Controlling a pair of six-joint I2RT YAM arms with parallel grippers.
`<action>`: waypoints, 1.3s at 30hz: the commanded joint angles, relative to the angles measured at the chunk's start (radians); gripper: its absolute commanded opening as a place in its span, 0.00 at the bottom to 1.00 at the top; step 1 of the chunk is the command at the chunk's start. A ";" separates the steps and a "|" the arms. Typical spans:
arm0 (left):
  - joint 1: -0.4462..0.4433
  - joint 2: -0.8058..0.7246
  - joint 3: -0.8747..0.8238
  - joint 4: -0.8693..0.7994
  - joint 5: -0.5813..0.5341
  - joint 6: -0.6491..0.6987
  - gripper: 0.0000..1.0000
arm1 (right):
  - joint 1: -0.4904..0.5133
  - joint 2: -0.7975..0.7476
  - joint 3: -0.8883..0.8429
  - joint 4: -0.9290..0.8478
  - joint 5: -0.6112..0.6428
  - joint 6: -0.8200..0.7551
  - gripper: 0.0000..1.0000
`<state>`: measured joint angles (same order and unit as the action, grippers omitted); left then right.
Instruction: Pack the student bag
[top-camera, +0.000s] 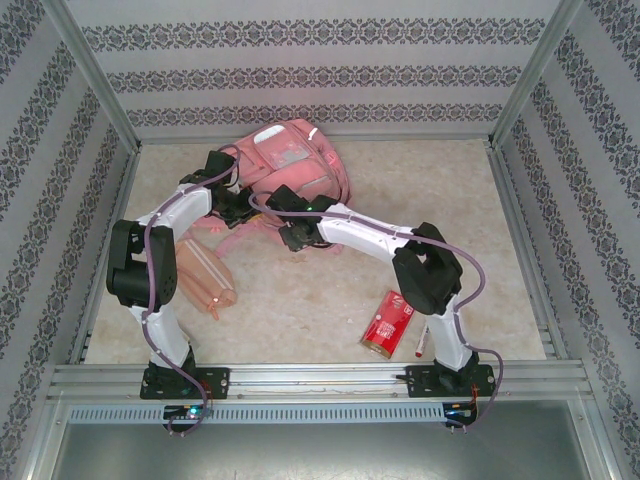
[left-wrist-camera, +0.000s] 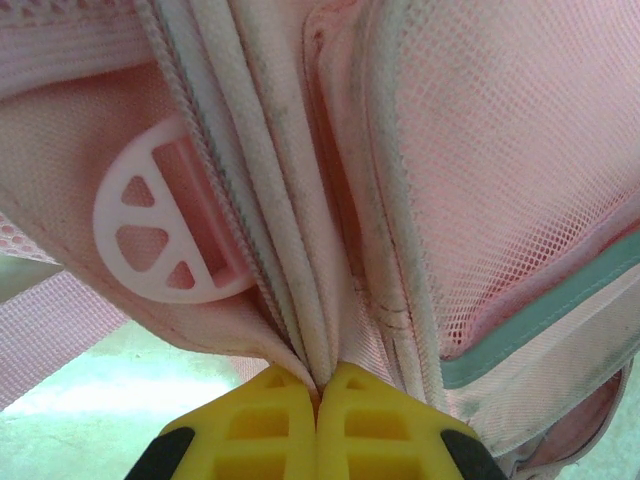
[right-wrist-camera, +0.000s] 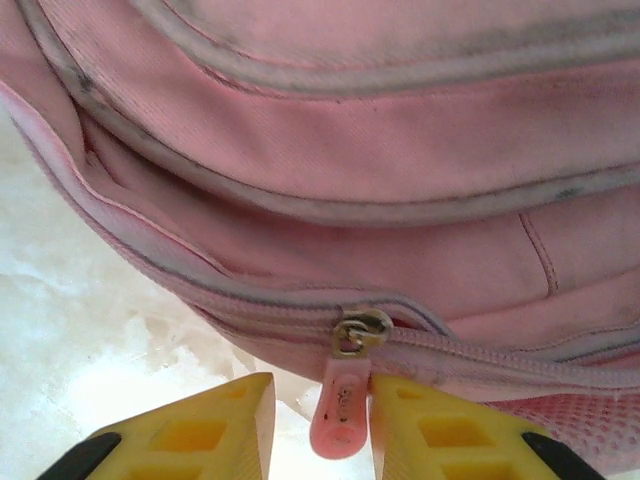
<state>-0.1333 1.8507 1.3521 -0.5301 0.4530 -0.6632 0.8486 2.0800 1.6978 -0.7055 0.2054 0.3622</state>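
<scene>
Left arm: rises from its base, folds at the elbow and reaches forward to the left side of the student bag (top-camera: 285, 165). The left gripper (left-wrist-camera: 318, 388) is clenched on the bag's corded seam, with the yellow fingers (left-wrist-camera: 265, 420) pressed together and fabric pinched between them. A round white plastic fitting (left-wrist-camera: 165, 225) lies just left of the seam and a mesh pocket (left-wrist-camera: 500, 170) to its right.

Right arm: elbow raised, forearm stretched leftward across the table (top-camera: 330, 300) to the bag's near edge. The right gripper (right-wrist-camera: 322, 388) stands released, its jaws apart. The pink zip pull (right-wrist-camera: 340, 410) hangs between them, against the right finger and clear of the left. The metal zip slider (right-wrist-camera: 360, 330) sits just above it.

The bag lies at the far centre of the table.

Surroundings: an orange pouch (top-camera: 205, 278) lies beside the left arm. A red canister (top-camera: 388, 325) and a thin pen-like stick (top-camera: 420, 340) lie near the right arm's base. Nothing obstructs either arm.
</scene>
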 joint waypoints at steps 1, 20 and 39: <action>-0.001 -0.038 -0.008 0.052 0.043 -0.005 0.00 | 0.015 0.051 0.048 -0.056 0.054 0.005 0.30; 0.001 -0.028 -0.004 0.043 0.032 0.024 0.00 | -0.017 0.060 0.101 -0.181 0.020 0.150 0.00; 0.055 0.011 0.061 0.023 -0.101 0.313 0.00 | -0.331 -0.236 -0.215 -0.207 -0.150 -0.094 0.00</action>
<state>-0.1295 1.8530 1.3529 -0.5289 0.4603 -0.4618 0.5537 1.9091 1.5269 -0.8158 0.0067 0.3214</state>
